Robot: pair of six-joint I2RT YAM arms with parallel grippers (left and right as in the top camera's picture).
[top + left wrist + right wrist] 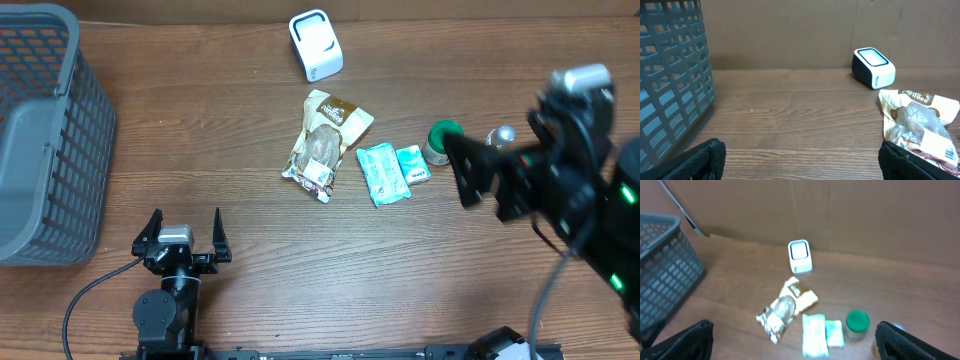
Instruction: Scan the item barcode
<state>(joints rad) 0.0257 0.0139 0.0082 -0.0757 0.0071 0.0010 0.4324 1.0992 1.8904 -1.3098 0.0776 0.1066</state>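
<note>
Both the left claw [186, 220] and the right claw [458, 170] gape empty, so I judge nothing scanned yet: the snack pouch [325, 145] lies untouched ahead of the right claw, the white scanner [315, 45] beyond it, leaving pickup and scanning to do.

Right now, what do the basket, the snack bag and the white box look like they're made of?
Basket: grey moulded plastic by the look, matte, with a rigid open lattice.
Snack bag: thin plastic film, glossy and crinkled, with a clear window that shows the contents.
White box: probably hard plastic, smooth with a slight sheen and rounded corners.
</note>
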